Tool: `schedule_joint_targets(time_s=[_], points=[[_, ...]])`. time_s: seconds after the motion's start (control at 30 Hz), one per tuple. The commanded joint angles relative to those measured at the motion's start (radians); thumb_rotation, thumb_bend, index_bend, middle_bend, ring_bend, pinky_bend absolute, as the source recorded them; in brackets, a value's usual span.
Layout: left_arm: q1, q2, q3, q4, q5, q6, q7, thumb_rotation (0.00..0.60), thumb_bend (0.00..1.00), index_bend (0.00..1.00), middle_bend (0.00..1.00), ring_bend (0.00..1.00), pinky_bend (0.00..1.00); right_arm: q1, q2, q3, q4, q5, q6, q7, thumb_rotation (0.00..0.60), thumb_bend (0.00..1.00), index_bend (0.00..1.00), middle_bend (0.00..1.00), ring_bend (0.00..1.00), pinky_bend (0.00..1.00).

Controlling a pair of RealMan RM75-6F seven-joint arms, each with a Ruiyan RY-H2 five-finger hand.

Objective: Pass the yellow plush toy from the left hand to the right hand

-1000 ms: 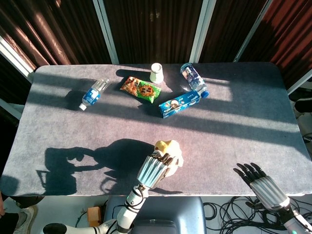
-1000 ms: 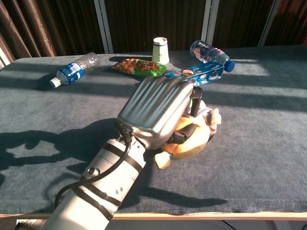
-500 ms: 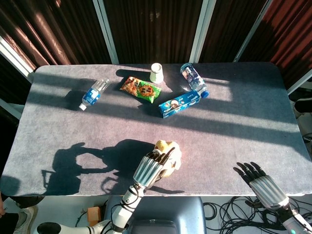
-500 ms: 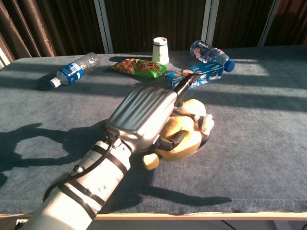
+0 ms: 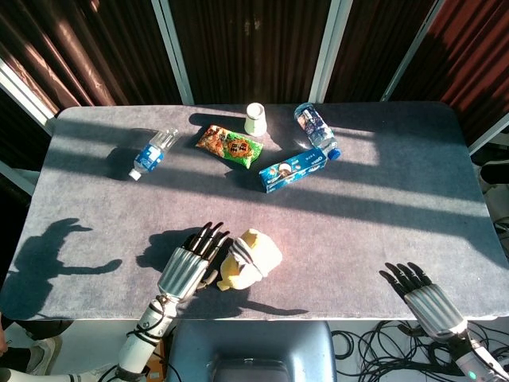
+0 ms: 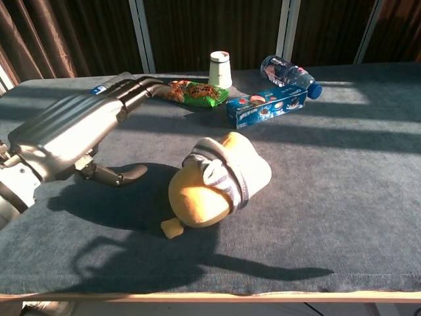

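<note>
In the head view the yellow plush toy (image 5: 248,259) lies loose on the tabletop (image 5: 382,207) near its front edge, and the left hand (image 5: 191,264) sits just beside it at the toy's 9 o'clock, fingers spread and extended toward 1 o'clock, holding nothing; whether a fingertip touches the toy cannot be told from here. The toy's long axis runs roughly from 7 to 1 o'clock. The right hand (image 5: 421,296) hangs well apart at about 4 o'clock from the toy, at the tabletop's front right edge, fingers straight and apart, also empty, so the left hand is far the nearer one. Half a second ago the left hand covered the toy from the front, fingers wrapped over it; now it has slid off to the left and opened, and the toy has rolled slightly left and nearer the front edge, while the right hand has barely moved. In the chest view the toy (image 6: 217,181) lies on its side with its striped cap toward 1 o'clock, and the left hand (image 6: 72,135) hovers at its 9 to 10 o'clock, clearly apart, thumb curled under and fingers pointing toward 2 o'clock. The right hand does not show here. By my judgement the toy has slipped free, so a fresh grasp from the left must come before any handover.
</note>
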Motion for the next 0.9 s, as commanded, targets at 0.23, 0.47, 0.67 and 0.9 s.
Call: schedule_joint_targets(time_s=[0.23, 0.47, 0.67, 0.9], points=[[0.154, 0.318, 0.112, -0.119, 0.01, 0.1, -0.244, 0.6, 0.29, 0.0, 0.0, 0.0, 0.26, 0.047, -0.055, 0.026, 0.0, 0.013, -0.064, 0.004, 0.6, 0.05, 0.0, 0.0, 0.0, 0.0], [0.245, 0.396, 0.127, -0.029, -0.009, 0.174, -0.377, 0.6, 0.28, 0.0, 0.0, 0.0, 0.26, 0.133, -0.144, 0.083, -0.001, 0.001, -0.108, 0.113, 0.6, 0.05, 0.0, 0.0, 0.0, 0.0], [0.283, 0.423, 0.116, 0.002, -0.001, 0.204, -0.438, 0.6, 0.28, 0.0, 0.0, 0.0, 0.26, 0.221, -0.275, 0.16, 0.02, 0.002, -0.138, 0.126, 0.6, 0.05, 0.0, 0.0, 0.0, 0.0], [0.302, 0.441, 0.112, 0.004, 0.024, 0.204, -0.474, 0.6, 0.28, 0.0, 0.0, 0.0, 0.26, 0.312, -0.412, 0.239, 0.021, 0.1, -0.241, 0.002, 0.6, 0.05, 0.0, 0.0, 0.0, 0.0]])
